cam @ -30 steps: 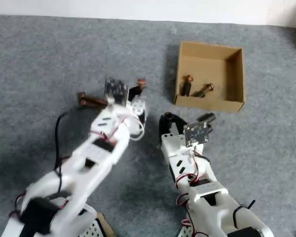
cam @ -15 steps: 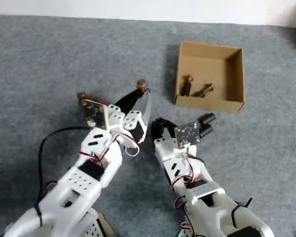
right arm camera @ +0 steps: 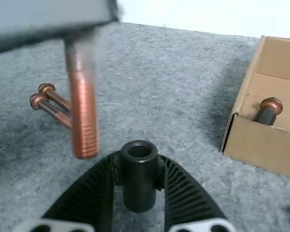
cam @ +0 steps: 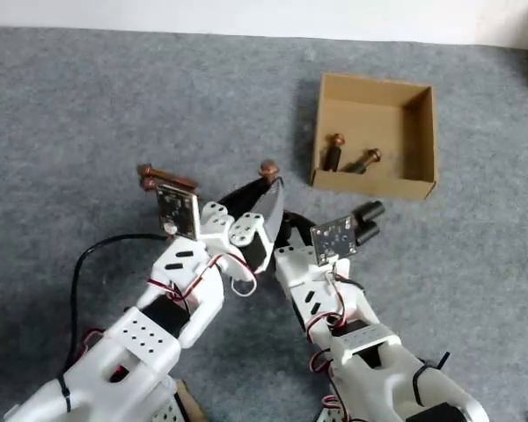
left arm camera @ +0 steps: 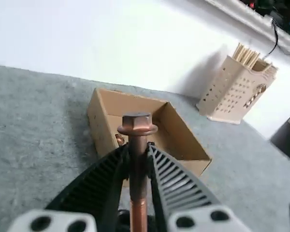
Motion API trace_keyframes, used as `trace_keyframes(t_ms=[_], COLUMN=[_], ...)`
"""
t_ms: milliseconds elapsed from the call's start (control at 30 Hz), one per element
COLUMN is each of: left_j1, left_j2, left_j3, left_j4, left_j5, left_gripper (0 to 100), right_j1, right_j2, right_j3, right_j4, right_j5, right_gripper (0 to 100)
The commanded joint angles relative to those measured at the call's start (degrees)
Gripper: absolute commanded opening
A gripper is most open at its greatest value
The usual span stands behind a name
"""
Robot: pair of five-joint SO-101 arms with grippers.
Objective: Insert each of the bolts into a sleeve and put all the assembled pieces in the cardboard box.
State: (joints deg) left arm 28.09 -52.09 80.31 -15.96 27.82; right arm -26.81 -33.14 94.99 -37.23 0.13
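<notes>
1. We find the right hand closed on an upright black sleeve, its mouth facing up.
2. The left hand grips a copper bolt by the shank, head up. The threaded end hangs just beside the sleeve's mouth, not entered.
3. Two loose bolts lie side by side on the tabletop.
4. Farthest, the cardboard box holds two assembled pieces.

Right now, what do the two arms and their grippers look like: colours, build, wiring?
Both the left arm and right arm have white plastic shells. Thin red, white and black wires loop between joints; a thicker black cable hangs off the left arm. Each wrist carries a small flat circuit board. The left gripper and right gripper have black, ribbed, tapering fingers.
</notes>
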Motion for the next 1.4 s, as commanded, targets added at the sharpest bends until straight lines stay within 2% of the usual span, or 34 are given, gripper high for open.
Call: trace_keyframes(t_ms=[0,67,267,567,1367], left_j1=[0.7,0.7,0.3,-1.2,-1.6], left_j2=[-0.1,0.5,4.2,15.4,18.4], left_j3=[-1.2,-1.3,-0.2,-2.6,-7.5], left_j4=[-0.4,-0.6,-7.7,-14.4,-14.8], left_j5=[-1.7,-1.7,-1.9,-1.9,-1.9], left_gripper=[0,0,0,0,0], right_j1=[-0.7,-0.7,-0.7,-2.8,-2.9], right_j2=[-1.8,-1.8,-1.9,-1.9,-1.6], right_j3=[8.0,8.0,8.0,8.0,8.0], right_j4=[0.0,0.0,0.0,0.0,0.4], right_j5=[0.8,0.8,0.8,0.7,0.7], right_gripper=[0.4,0.4,0.4,0.4,0.4])
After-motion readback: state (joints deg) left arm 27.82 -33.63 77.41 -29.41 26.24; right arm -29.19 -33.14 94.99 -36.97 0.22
